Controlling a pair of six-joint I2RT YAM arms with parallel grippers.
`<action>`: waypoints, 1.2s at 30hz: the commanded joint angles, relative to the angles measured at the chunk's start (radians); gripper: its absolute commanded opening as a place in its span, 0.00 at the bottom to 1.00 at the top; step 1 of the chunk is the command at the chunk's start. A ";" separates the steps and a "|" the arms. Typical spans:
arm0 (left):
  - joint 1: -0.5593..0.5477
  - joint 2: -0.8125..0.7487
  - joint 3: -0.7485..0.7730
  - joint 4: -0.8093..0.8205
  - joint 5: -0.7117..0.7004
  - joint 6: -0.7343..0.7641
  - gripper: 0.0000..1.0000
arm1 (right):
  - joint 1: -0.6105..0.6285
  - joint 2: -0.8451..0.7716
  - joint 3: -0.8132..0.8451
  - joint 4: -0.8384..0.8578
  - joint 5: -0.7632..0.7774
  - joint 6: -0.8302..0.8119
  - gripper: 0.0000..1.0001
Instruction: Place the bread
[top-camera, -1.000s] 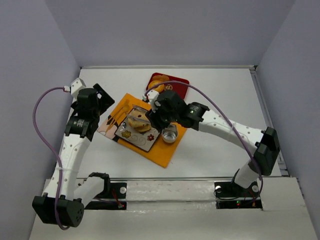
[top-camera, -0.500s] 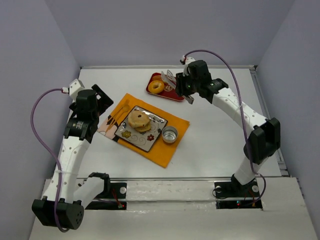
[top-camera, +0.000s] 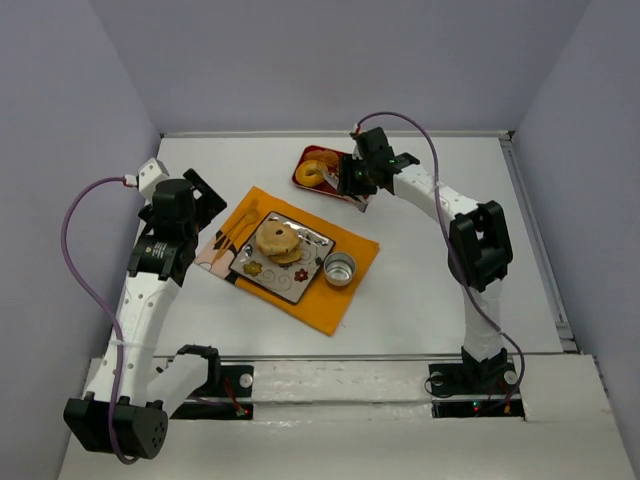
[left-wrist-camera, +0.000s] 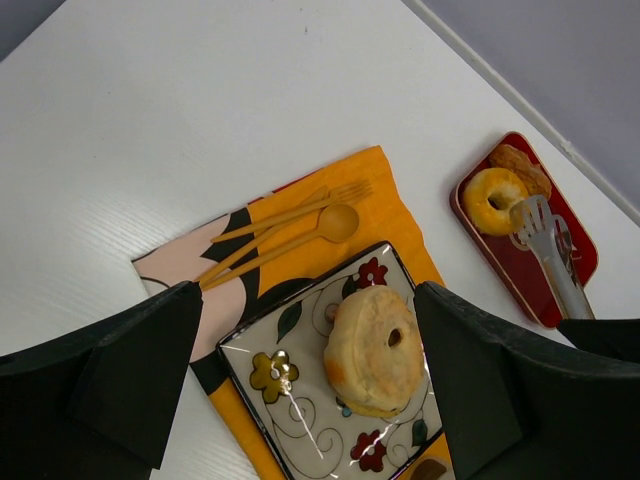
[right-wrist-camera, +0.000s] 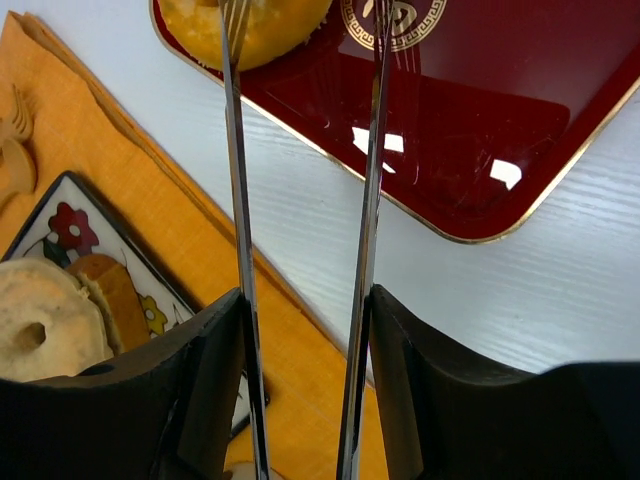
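Squeezes the right gripper (right-wrist-camera: 305, 330) around the two arms of the tongs (left-wrist-camera: 532, 218), yet leaves the tips apart, one tip over a ring of bread (right-wrist-camera: 270, 20) lying on the red tray (right-wrist-camera: 480, 100) at the far side of the table (top-camera: 420, 300). Appears to line up a pinch on that ring, with tongs chosen presumably to spare soft bread from hard fingers. Shows a round bun (left-wrist-camera: 375, 350) resting nearer on the flowered plate (left-wrist-camera: 300, 430), the likely landing spot, set on the orange mat (left-wrist-camera: 390, 225) with a fork (left-wrist-camera: 350, 190), spoon (left-wrist-camera: 340, 220) and small cup (top-camera: 340, 268) as for a meal. Holds the left gripper (left-wrist-camera: 308, 300) above the mat's left end, fingers wide apart and empty, probably clear of the route.
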 joint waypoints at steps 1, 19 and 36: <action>0.003 0.003 -0.016 0.012 -0.007 0.014 0.99 | -0.005 0.033 0.080 0.034 -0.042 0.069 0.56; 0.003 0.026 -0.021 0.022 0.022 0.020 0.99 | -0.005 0.078 0.115 0.060 -0.087 0.181 0.52; 0.003 0.019 -0.018 0.019 0.019 0.020 0.99 | -0.005 -0.127 0.065 0.107 0.031 0.117 0.07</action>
